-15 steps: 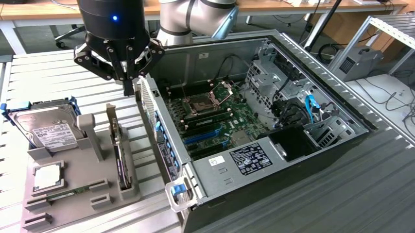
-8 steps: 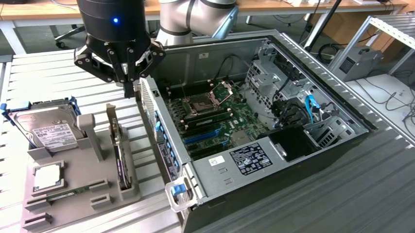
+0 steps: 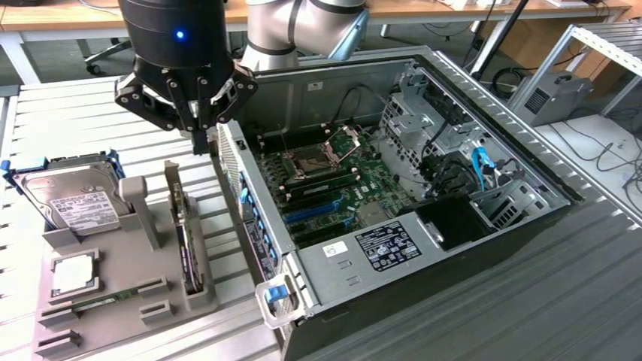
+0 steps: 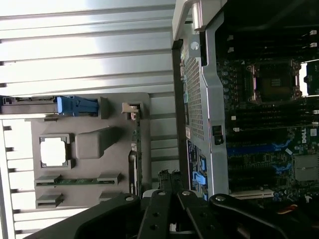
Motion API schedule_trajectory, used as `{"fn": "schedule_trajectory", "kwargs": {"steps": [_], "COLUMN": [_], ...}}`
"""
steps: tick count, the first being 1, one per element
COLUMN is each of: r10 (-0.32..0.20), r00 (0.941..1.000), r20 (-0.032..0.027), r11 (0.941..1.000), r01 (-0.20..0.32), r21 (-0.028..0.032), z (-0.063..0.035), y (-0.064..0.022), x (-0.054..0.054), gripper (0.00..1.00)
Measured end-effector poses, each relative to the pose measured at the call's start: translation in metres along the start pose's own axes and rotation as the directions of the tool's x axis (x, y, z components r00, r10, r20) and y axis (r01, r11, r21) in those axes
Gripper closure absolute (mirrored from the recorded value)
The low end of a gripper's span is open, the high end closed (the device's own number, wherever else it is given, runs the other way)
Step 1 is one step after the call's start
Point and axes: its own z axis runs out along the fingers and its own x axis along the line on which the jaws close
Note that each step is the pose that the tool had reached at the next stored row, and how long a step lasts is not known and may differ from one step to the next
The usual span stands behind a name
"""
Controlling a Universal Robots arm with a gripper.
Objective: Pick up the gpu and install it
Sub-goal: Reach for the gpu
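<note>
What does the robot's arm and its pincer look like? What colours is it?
The arm is made of smooth silver-grey tubes with rounded joints. At its end sits a fat black cylinder with one tiny blue light glowing on it. The pincer below is black too, built from jointed bars held by round silvery bolts.

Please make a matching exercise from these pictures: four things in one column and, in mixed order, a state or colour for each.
Things:
1 graphics card
2 hard drive
3 memory stick
4 gripper

States:
A jaws shut, holding nothing
B thin green strip
C silver, in a blue frame
D standing on edge in the grey holder

Pairs: 1-D, 2-C, 3-B, 4-A
</note>
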Motion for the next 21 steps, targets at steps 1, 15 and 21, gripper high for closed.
{"fn": "schedule_trajectory", "kwargs": {"steps": [1,15,21], "r10": [0.0,0.0,0.0], "r00": [1.0,1.0,1.0], "r20": [0.0,0.0,0.0], "r11": [1.0,1.0,1.0], "r01": [0.0,0.0,0.0], "r21": [0.0,0.0,0.0], "z": [0.0,0.0,0.0], "y": [-0.0006,-0.0084,-0.0116], "x": [0.0,0.0,-0.001], "gripper": [0.89,0.89,0.89]}}
